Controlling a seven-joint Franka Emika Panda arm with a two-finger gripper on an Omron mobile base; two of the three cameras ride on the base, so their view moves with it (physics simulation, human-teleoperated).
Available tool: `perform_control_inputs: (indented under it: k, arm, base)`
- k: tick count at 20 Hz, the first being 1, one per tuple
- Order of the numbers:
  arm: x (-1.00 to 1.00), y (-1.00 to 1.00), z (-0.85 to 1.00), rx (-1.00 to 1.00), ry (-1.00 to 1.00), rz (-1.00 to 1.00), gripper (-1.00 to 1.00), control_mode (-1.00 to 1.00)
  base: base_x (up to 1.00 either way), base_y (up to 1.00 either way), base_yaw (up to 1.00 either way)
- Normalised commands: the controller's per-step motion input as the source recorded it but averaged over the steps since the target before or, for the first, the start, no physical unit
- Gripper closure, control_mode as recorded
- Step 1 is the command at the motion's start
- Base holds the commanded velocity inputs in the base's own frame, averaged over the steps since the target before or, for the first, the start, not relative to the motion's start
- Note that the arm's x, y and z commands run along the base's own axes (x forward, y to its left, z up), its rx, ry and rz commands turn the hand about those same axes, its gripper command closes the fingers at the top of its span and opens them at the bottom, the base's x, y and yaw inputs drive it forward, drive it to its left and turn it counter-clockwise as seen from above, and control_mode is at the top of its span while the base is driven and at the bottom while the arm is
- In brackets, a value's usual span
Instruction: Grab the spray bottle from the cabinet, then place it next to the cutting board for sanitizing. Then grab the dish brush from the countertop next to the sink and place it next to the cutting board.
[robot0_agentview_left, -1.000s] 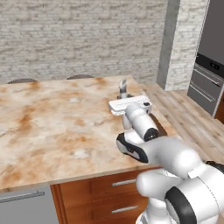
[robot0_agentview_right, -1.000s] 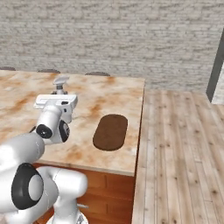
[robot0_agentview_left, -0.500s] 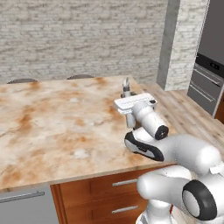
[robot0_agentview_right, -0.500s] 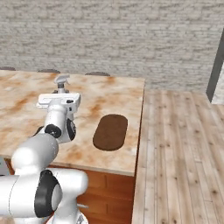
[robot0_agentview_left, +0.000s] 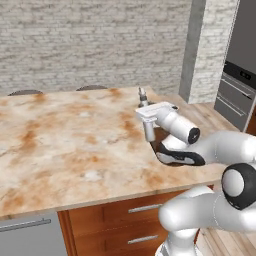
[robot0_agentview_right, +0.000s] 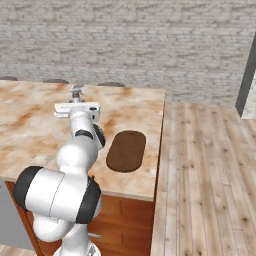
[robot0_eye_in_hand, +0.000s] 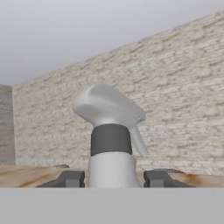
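Hand view: spray bottle gripped upright between hand fingers. Held above counter, near cutting board.

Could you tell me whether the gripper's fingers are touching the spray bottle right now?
Touching. In the hand view, the spray bottle stands between the two fingertips, its pale body filling most of the space between them, with a narrow gap visible on each side.
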Motion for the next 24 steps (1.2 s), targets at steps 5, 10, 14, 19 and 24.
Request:
perform_control_inputs:
  k: [5, 10, 14, 19, 24]
  arm:
    - [0.34, -0.32, -0.43, 0.26, -0.15, 0.32, 1.00, -1.00]
    - [0.21, -0.06, -0.38, 0.16, -0.28, 0.36, 1.00, -1.00]
    - [0.00, -0.02, -0.38, 0.00, -0.57, 0.33, 1.00, -1.00]
    - [0.35, -0.03, -0.68, 0.02, -0.49, 0.32, 1.00, -1.00]
    - [0.41, -0.05, -0.67, 0.09, -0.25, 0.27, 1.00, -1.00]
  base:
    - [0.00, 0.00, 0.00]
    - [0.00, 0.00, 0.00]
    - [0.00, 0.00, 0.00]
    - [0.00, 0.00, 0.00]
    - [0.00, 0.00, 0.00]
